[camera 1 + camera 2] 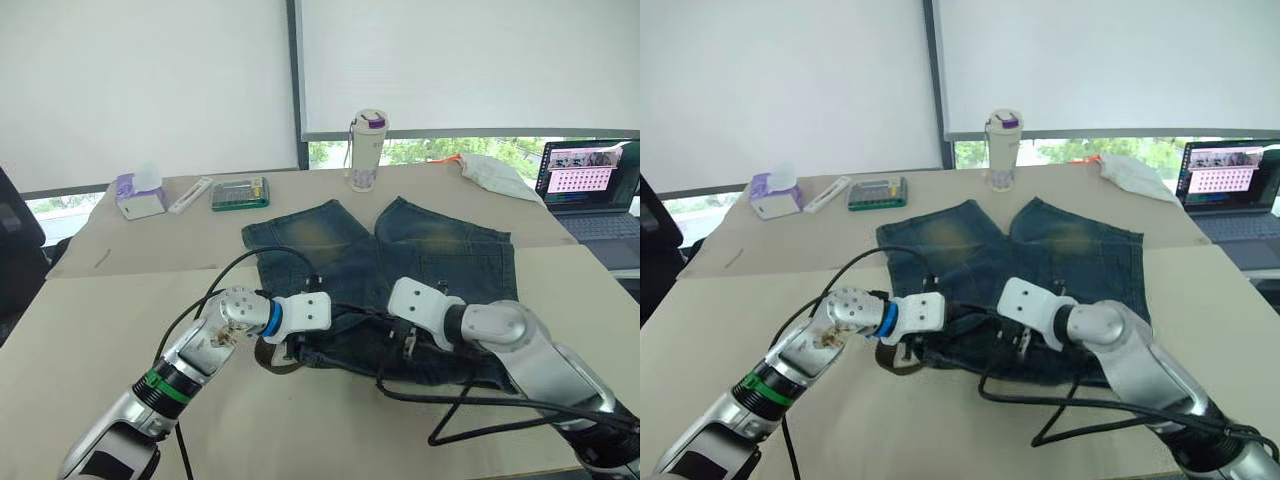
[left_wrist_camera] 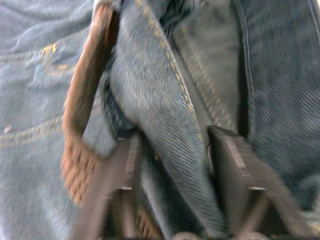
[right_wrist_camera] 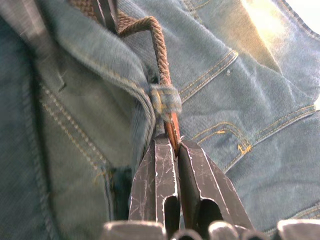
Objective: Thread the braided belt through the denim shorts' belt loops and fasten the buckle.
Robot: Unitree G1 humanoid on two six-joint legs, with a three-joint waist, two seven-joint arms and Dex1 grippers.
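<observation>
My right gripper [image 3: 175, 150] is closed on the tip of the braided belt [image 3: 161, 50], the strap pinched edge-on between the two black fingers just beside one of the belt loops [image 3: 166, 101]. The strap passes through that loop and arches away over the denim. My left gripper [image 2: 175, 150] is closing on a raised fold of the waistband of the denim shorts [image 1: 440, 250], one finger on each side of the fold; the brown strap runs just beside that fold. In the head view, a dark loop of the belt shows at the shorts' near left corner, below my left wrist. The buckle cannot be made out.

The shorts lie on a pale table [image 1: 90, 340], waistband toward me, legs pointing away. Beyond them stand a bottle with a purple lid [image 1: 367, 150], a green case [image 1: 240, 192], a tissue box [image 1: 139, 196] and a white cloth [image 1: 495, 172]. A laptop [image 1: 590, 190] sits open at the far right. White roller blinds [image 1: 150, 80] cover the windows behind.
</observation>
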